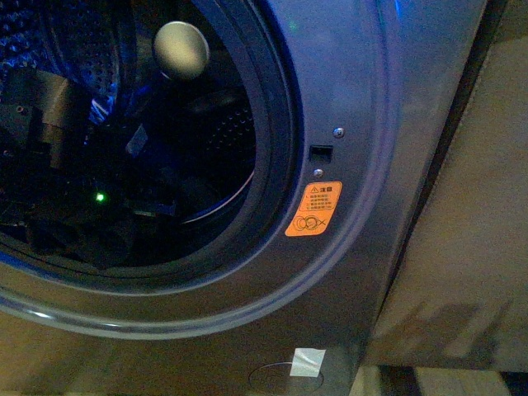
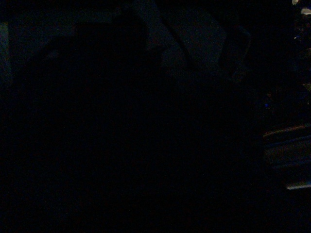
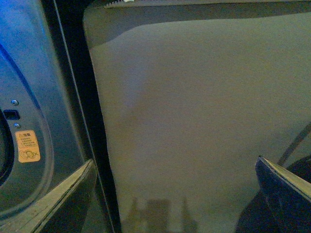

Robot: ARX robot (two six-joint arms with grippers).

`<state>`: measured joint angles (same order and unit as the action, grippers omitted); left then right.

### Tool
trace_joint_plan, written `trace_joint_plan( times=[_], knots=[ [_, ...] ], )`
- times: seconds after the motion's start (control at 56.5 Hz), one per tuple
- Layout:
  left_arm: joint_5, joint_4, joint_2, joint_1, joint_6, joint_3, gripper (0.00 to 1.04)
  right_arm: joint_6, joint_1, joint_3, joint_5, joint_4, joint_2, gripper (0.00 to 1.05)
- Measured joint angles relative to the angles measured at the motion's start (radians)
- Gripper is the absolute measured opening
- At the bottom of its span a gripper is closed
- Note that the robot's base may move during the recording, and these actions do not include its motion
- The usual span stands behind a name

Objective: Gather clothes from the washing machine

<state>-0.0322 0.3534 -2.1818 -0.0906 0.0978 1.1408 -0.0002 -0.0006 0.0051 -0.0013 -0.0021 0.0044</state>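
left arm inside the drum, right gripper parked outside

front view, left half: the left arm (image 1: pixel 49 111) reaches into the washing machine (image 1: pixel 355 124), likely after the clothes (image 1: pixel 99 235) – a dim dark heap low in the drum (image 1: pixel 91 74). whether the left gripper is spread or closed i cannot tell; its wrist view is dark. the right gripper (image 3: pixel 175 162) hangs wide and empty before a beige panel (image 3: pixel 204 97) – probably to stay clear of the opening.

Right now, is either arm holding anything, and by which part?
Right fingers are spread with nothing between them. Left: wrist view is dark and the drum shows only dark shapes, so cannot tell.
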Motion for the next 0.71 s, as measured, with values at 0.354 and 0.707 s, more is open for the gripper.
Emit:
trace_joint_plan(
  times=[0.354, 0.707],
  knots=[
    [-0.095, 0.084, 0.161, 0.028, 0.000, -0.209, 0.17, 0.000, 0.000, 0.000, 0.000, 0.000, 0.000, 0.97],
    [-0.199, 0.158, 0.420, 0.093, 0.006, -0.452, 0.16, 0.000, 0.000, 0.000, 0.000, 0.000, 0.000, 0.97]
  ],
)
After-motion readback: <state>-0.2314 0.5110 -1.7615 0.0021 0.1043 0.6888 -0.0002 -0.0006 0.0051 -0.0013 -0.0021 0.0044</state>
